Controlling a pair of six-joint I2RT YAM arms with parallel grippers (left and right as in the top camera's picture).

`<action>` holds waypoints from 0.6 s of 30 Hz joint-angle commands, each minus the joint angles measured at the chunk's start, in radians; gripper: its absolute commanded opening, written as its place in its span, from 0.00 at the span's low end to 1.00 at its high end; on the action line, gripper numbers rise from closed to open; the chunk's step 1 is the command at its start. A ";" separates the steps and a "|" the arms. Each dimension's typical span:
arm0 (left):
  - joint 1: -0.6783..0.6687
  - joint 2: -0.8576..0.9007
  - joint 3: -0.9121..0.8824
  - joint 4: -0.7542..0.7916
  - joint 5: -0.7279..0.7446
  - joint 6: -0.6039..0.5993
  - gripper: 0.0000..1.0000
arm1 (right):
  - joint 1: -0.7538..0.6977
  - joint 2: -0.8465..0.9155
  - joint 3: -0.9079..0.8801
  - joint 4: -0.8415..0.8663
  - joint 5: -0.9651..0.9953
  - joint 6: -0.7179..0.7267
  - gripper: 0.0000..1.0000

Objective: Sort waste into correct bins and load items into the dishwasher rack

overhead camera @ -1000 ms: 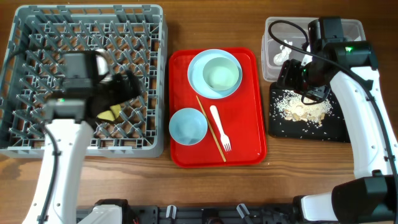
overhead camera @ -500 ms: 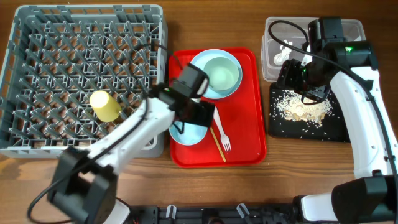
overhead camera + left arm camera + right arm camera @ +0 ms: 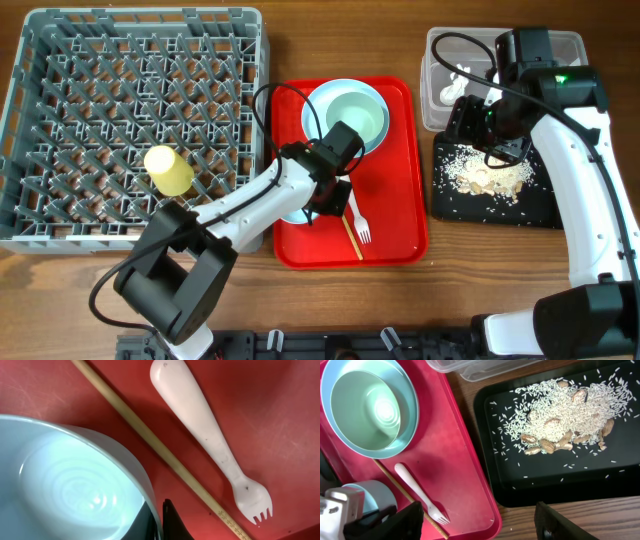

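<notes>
Left arm stretched across the red tray point(image 3: 400, 215), left gripper point(image 3: 159, 512) straddling the rim of the empty pale blue bowl point(image 3: 75, 480), jaws shut on it, chopstick point(image 3: 150, 442) and fork point(image 3: 200, 435) just beside, right gripper point(image 3: 476, 515) spread wide by the black tray point(image 3: 560, 467).

bowl point(image 3: 75, 490) at left gripper point(image 3: 159, 527): smooth, glossy; chopstick point(image 3: 145, 435) beside it: bare matt wood; fork point(image 3: 200, 425) beyond: white plastic, satin; tray point(image 3: 280, 420): matt red plastic

Bright, even light from above leaves soft, short shadows on the worktop point(image 3: 470, 290). In the left wrist view the near bowl point(image 3: 75, 490) at lower left is blurred with pale sheen; the fork point(image 3: 200, 435) is crisp.
</notes>
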 commanded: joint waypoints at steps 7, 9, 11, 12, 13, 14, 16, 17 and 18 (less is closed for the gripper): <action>0.149 -0.320 0.109 -0.071 0.131 0.154 0.04 | 0.000 -0.024 0.006 -0.005 0.006 -0.006 0.72; 0.250 -0.385 0.116 -0.068 0.220 0.206 0.04 | 0.000 -0.024 0.006 -0.007 0.006 -0.006 0.72; 0.407 -0.422 0.116 -0.067 0.392 0.292 0.04 | 0.000 -0.024 0.006 -0.007 0.006 -0.006 0.72; 0.467 -0.422 0.116 -0.067 0.461 0.319 0.04 | 0.000 -0.024 0.006 -0.008 0.006 -0.006 0.72; 0.584 -0.412 0.116 -0.067 0.606 0.360 0.04 | 0.000 -0.024 0.006 -0.008 0.006 -0.006 0.72; 0.660 -0.398 0.116 -0.067 0.710 0.387 0.04 | 0.000 -0.024 0.006 -0.009 0.006 -0.006 0.72; 0.777 -0.360 0.116 -0.066 0.891 0.429 0.04 | 0.000 -0.024 0.006 -0.009 0.006 -0.006 0.72; 0.848 -0.322 0.116 -0.067 0.995 0.447 0.04 | 0.000 -0.024 0.006 -0.009 0.006 -0.006 0.72; 0.923 -0.260 0.116 -0.066 1.102 0.447 0.04 | 0.000 -0.024 0.006 -0.009 0.006 -0.006 0.72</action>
